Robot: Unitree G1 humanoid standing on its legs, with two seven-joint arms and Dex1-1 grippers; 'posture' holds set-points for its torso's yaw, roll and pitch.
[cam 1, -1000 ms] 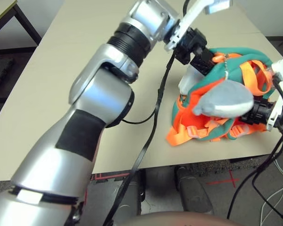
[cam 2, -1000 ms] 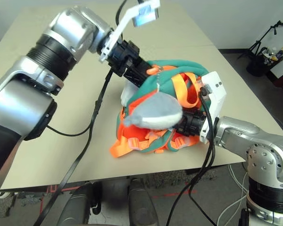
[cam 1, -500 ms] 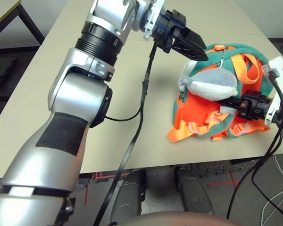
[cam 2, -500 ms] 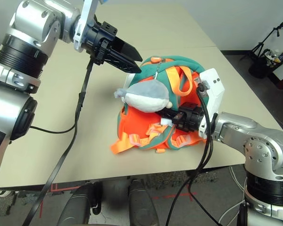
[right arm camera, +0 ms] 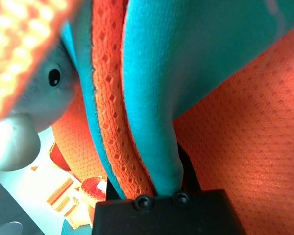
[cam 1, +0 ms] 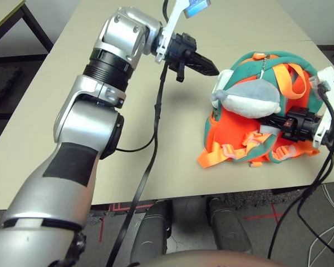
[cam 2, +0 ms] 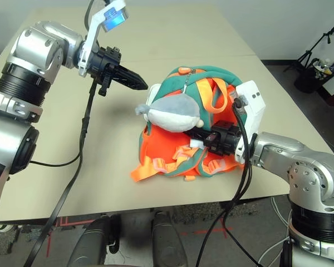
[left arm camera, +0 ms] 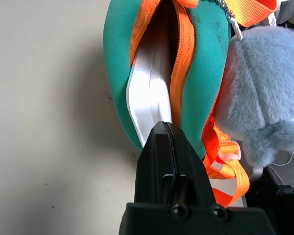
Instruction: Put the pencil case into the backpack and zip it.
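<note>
Our left gripper (cam 1: 211,70), fingers pressed together, hovers beside the teal-green and orange fabric backpack (cam 1: 284,105); our right gripper (cam 1: 273,127) pinches its fabric.

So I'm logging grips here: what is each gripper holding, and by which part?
The right gripper is shut on the backpack, pinching a teal fabric edge on its near side. The left gripper is shut and holds nothing.

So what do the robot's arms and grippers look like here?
Both arms are silver metal with black joint rings; the left arm has a black forearm patch. The left gripper and right gripper are black, with white brackets at the wrists and black cables.
</note>
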